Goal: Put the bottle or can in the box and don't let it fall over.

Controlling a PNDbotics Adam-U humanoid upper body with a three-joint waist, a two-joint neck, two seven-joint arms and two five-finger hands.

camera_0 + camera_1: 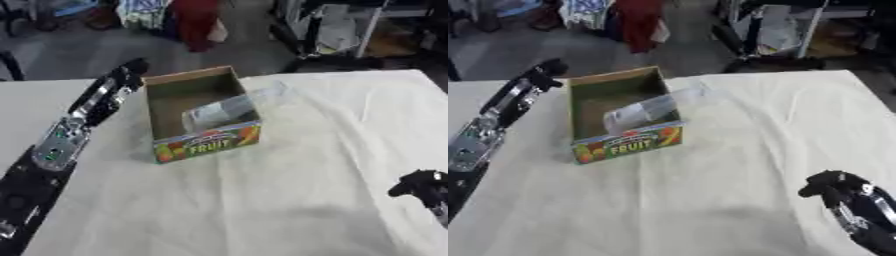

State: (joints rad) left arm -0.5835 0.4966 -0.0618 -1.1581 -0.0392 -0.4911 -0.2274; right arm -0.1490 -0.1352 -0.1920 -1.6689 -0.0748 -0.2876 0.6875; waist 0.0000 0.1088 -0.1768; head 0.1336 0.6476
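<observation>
Right hand [833,186] curled, empty; left hand [129,70] beside box [175,90], its fingers unclear.

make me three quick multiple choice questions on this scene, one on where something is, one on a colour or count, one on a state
1. Where is the clear bottle?
A. in the box, leaning on its right wall
B. on the cloth by the right hand
C. in the left hand

2. Which word is printed on the front of the box?
A. MILK
B. FRUIT
C. RICE

3. What does the right hand hold?
A. the bottle
B. the box
C. nothing

Answers: 1 A, the bottle lies tilted across the box rim. 2 B, the letters read FRUIT. 3 C, its fingers curl over bare cloth, far from the box. The left hand sits beside the box's left wall.
</observation>
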